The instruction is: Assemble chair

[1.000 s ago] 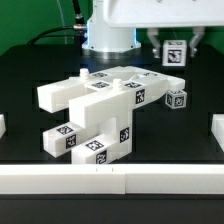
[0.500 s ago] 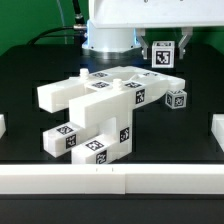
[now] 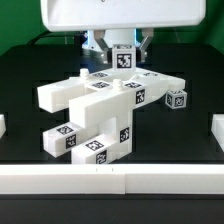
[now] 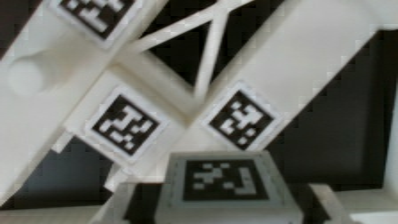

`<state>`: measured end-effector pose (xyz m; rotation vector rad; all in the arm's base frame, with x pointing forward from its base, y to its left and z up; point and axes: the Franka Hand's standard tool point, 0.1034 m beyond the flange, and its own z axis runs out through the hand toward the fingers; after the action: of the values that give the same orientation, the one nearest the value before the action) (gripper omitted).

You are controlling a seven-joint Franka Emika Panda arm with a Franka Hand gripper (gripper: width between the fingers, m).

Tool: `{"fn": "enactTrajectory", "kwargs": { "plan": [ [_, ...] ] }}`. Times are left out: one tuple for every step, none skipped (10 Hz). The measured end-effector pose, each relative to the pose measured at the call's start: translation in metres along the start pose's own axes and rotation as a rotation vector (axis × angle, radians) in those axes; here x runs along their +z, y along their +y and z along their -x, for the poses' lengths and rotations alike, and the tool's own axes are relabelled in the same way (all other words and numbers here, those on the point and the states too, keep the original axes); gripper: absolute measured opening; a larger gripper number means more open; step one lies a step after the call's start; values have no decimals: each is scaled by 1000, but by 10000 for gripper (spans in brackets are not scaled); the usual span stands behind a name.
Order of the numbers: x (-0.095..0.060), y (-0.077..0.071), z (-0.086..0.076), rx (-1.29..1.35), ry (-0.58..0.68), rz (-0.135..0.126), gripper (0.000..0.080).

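while several white blocks already look joined into a sprawling chair (image 3: pixel 95 105) body lying in the middle of the tabletop (image 3: pixel 30 70), the job seems only partly done: the pincer (image 3: pixel 122 60) hangs just above the structure's far side, closed on a small tagged block (image 4: pixel 221 178) not yet seated. a little tagged piece (image 3: pixel 177 98) sits near the end on the exterior view's right; whether it is joined i cannot tell. left, i judge: placing the held block, then any remaining parts.
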<state>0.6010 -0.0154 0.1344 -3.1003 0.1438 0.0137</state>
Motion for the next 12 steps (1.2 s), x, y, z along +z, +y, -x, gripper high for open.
{"fn": "enactTrajectory", "kwargs": {
  "plan": [
    [1,0,0,0,-1,0,271],
    [1,1,0,1,-1,1,271],
    [1,1,0,-1,-2,1,271],
    [4,7,-1,-21,-4,5,271],
    [6,12,-5,-15,-3,9,271],
    [7,12,-7,-15,-2,10,271],
    [8,12,-7,-15,-3,11,271],
    [10,12,-7,-16,-6,13,271],
    [11,12,-8,-15,-6,15,271],
    [12,12,-8,-15,-6,15,271],
    [13,11,-8,-14,-6,15,271],
    [14,10,-8,-15,-8,15,271]
  ]
}}
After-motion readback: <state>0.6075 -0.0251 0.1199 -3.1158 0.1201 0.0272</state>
